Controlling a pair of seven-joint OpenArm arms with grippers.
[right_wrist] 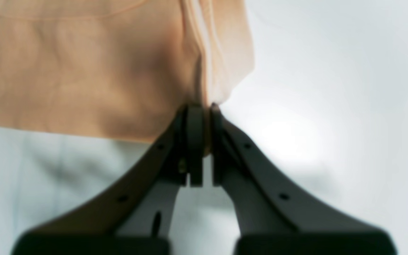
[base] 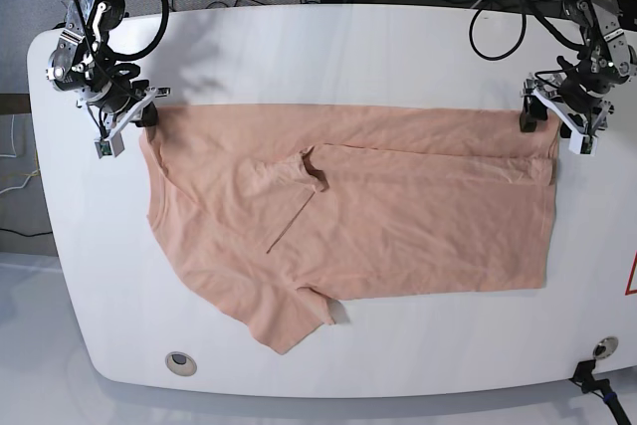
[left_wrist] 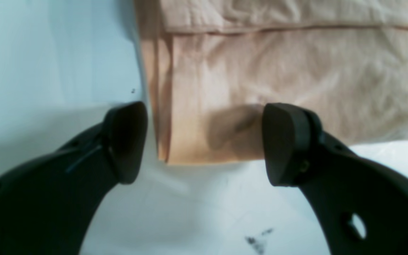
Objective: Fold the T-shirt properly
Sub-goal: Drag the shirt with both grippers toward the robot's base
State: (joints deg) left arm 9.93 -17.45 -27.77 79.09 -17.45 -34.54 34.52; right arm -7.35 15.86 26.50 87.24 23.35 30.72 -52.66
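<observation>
Left wrist view: left gripper (left_wrist: 204, 141) spread wide, nothing between the pads. The folded corner of the shirt (left_wrist: 260, 88) lies flat on the table (left_wrist: 48, 71) right in the gap; I see layered edges there, so a fold is already in at this end.

Right wrist view: right gripper (right_wrist: 204, 117) pinched tight on a bunched edge of the shirt (right_wrist: 83, 78), cloth pulled up into the tips.

Base view: shirt (base: 398, 236) spread across the middle of the table (base: 348, 47), long axis running between the two arms. The far side is folded over toward the middle, one sleeve tucked in on top; the near sleeve (base: 289, 320) sticks out unfolded. Left gripper (base: 552, 116) sits at the hem corner, right gripper (base: 124, 116) at the shoulder corner.

My read: first lengthwise fold laid down, one end now gripped. Near side, near sleeve and the crosswise folds remain.
</observation>
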